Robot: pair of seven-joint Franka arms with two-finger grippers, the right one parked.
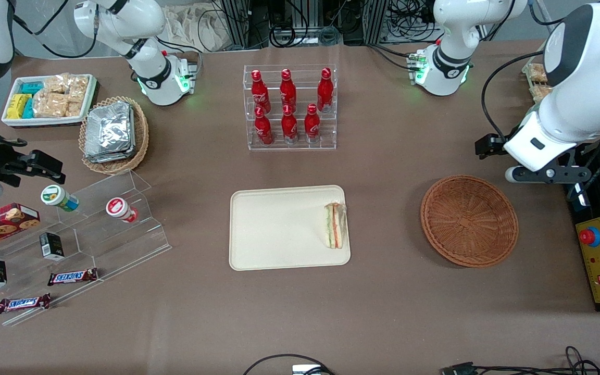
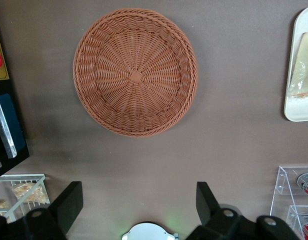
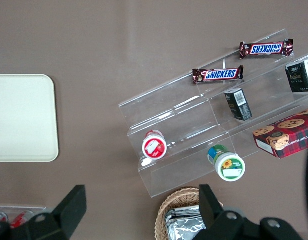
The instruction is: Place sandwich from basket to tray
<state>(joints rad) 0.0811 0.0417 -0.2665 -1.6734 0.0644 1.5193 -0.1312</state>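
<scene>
Nearest the front camera, a brown cloth-covered table lies bare except for cable ends at its edge. Next come two Snickers bars on a clear acrylic stepped stand, toward the parked arm's end. At mid-table sits the tray, cream and low-rimmed; the sandwich lies flat on it, against the rim at the tray's 3 o'clock side, its filling layers visible. Well apart from the tray, toward the working arm's end, rests the basket, with nothing in it. A yellow control box with a red button lies at the basket's 3 o'clock. Slightly farther, at the basket's 1 o'clock, the gripper hangs above the table, its fingers spread wide and holding nothing. Farther still, six red bottles stand in a clear rack at the tray's 12 o'clock. Farthest, the arm bases meet tangled cabling.
</scene>
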